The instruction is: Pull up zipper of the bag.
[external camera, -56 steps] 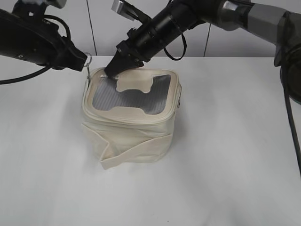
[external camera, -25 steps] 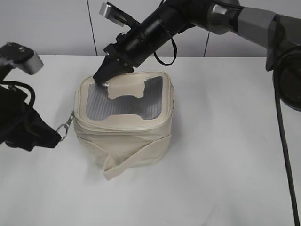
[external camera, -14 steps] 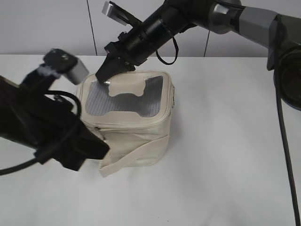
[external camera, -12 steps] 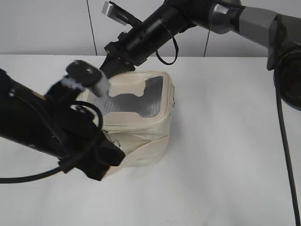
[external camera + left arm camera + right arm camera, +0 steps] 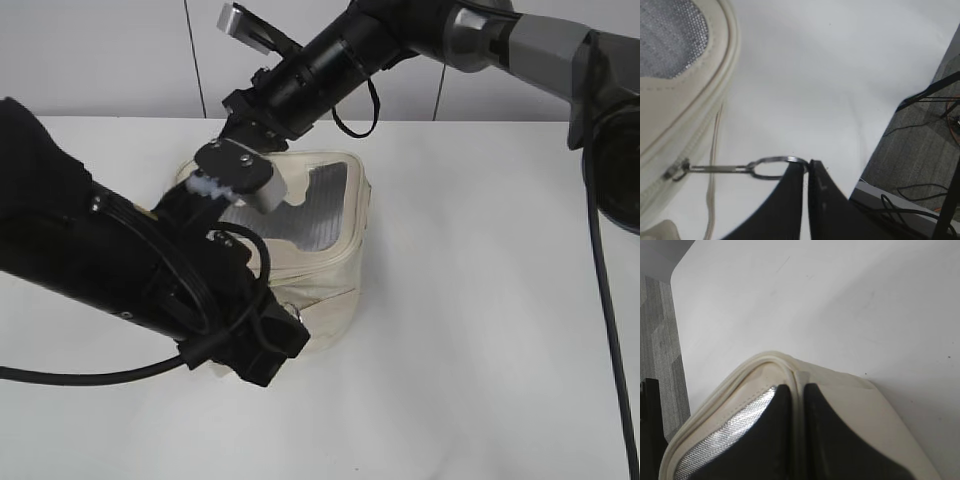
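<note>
A cream bag (image 5: 325, 255) with a grey mesh top sits mid-table. My left gripper (image 5: 287, 335) is low at the bag's front, and its arm hides the bag's left half. In the left wrist view the left gripper (image 5: 806, 164) is shut on the metal ring (image 5: 775, 159) of the zipper pull (image 5: 715, 169), which runs taut to the slider on the bag's side (image 5: 670, 100). My right gripper (image 5: 236, 132) is at the bag's back left corner. In the right wrist view it (image 5: 799, 390) is shut on the bag's raised top rim (image 5: 765, 360).
The bag stands on a white table (image 5: 480, 330). The left wrist view shows the table's edge (image 5: 875, 150) with grey floor and cables (image 5: 925, 165) beyond. A white panelled wall (image 5: 100, 50) stands behind the table.
My left gripper has swept from the bag's back left corner round its left side to the front, taking the zipper ring with it. The bag turned slightly. My right gripper has stayed on the back rim.
</note>
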You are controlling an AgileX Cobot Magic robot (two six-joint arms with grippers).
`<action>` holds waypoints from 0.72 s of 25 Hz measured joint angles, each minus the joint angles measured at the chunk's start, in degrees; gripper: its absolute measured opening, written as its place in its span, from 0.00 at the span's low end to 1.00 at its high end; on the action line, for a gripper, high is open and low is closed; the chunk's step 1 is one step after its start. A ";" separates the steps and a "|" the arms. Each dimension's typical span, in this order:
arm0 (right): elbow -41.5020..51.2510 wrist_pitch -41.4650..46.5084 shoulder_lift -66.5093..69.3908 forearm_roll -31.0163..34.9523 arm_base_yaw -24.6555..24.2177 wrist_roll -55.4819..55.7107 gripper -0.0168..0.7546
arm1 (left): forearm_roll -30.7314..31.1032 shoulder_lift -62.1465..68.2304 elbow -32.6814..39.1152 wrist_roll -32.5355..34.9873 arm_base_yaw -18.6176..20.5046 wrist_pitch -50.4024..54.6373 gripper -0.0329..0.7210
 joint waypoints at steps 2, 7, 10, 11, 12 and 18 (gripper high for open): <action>0.00 -0.12 0.00 0.05 -0.28 0.04 0.14 | 0.30 -0.28 0.00 -0.57 1.34 2.67 0.14; 0.00 -0.76 -0.66 0.17 -3.87 1.94 0.48 | 3.41 -5.89 0.00 -4.37 8.88 8.91 0.45; 0.00 0.33 -1.78 -0.47 -7.42 3.45 0.49 | 4.11 -11.01 0.00 -4.83 16.02 8.81 0.48; 0.00 1.06 -2.13 -0.53 -8.70 3.73 0.49 | 4.28 -12.21 0.00 -4.83 18.69 8.76 0.49; 0.00 2.40 -2.36 -0.32 -9.96 4.05 0.49 | 4.48 -12.72 -0.36 -4.83 21.20 8.76 0.49; 11.49 1.72 -8.51 1.42 -16.67 3.00 0.45 | 4.92 -6.13 -8.87 -1.38 26.80 10.12 0.49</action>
